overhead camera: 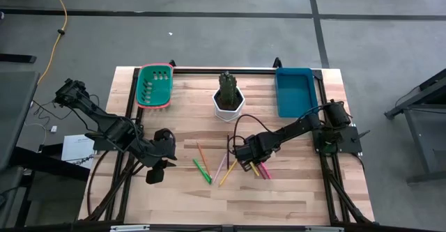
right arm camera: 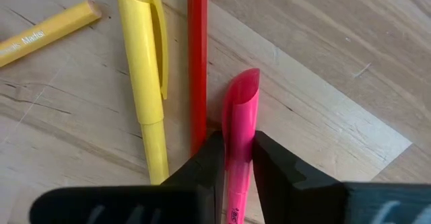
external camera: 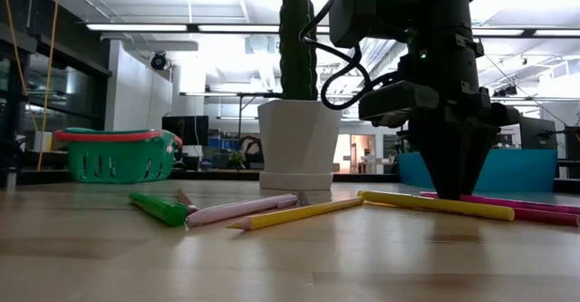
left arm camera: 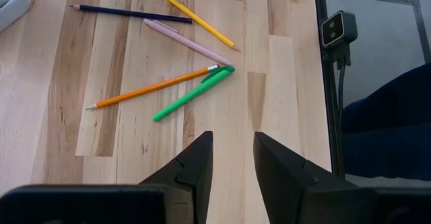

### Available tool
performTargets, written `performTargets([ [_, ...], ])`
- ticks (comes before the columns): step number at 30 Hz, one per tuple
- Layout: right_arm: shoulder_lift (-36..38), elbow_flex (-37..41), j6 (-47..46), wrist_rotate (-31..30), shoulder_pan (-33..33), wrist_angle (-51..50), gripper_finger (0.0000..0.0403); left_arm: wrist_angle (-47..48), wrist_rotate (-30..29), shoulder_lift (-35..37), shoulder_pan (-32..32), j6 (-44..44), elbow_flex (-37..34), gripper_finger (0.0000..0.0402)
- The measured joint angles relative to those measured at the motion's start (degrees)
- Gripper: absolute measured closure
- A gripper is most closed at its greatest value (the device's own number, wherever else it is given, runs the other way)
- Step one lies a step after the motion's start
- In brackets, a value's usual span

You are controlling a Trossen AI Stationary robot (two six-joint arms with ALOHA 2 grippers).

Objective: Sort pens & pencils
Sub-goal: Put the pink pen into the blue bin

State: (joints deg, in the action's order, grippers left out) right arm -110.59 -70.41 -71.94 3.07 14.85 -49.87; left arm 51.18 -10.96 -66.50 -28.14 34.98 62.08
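Observation:
My right gripper (overhead camera: 245, 161) (right arm camera: 236, 143) stands low over the right-hand cluster, shut on a bright pink pen (right arm camera: 240, 109). Beside that pen lie a red stick (right arm camera: 197, 62), a yellow pen with a clip (right arm camera: 145, 62) and a yellow pencil (right arm camera: 47, 32). Farther left on the table lie a green pen (left arm camera: 192, 96), an orange pencil (left arm camera: 155, 87), a pale pink pen (left arm camera: 188, 42), a dark pencil (left arm camera: 131, 13) and a yellow pencil (left arm camera: 192, 15). My left gripper (overhead camera: 159, 164) (left arm camera: 232, 157) is open, left of these sticks and touching nothing. My right gripper pinches the bright pink pen between its two fingers, on the barrel (right arm camera: 239, 126) a short way back from one end. The fingers (external camera: 453, 180) come from above, pointing down, and lie across the pen. The pen lies flat at table level (external camera: 507, 202).
At the table's far side stand a green basket (overhead camera: 155, 87), a white pot with a cactus (overhead camera: 228, 99) and a blue tray (overhead camera: 294, 91). A small camera (left arm camera: 339, 27) sits at the table's near edge. Bare wood lies near the front edge (overhead camera: 230, 204).

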Motion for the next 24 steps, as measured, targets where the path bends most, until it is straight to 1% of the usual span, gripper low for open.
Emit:
performTargets([
  [17, 0.23, 0.0, 0.22, 0.34, -0.1, -0.04, 0.0357, -0.03, 0.0, 0.0, -0.02, -0.16, 0.0, 0.0305],
  [24, 2.82, 0.07, 0.0, 0.39, -1.39, -0.5, 0.0357, -0.04, 0.0, 0.0, -0.01, -0.66, 0.0, 0.0305],
])
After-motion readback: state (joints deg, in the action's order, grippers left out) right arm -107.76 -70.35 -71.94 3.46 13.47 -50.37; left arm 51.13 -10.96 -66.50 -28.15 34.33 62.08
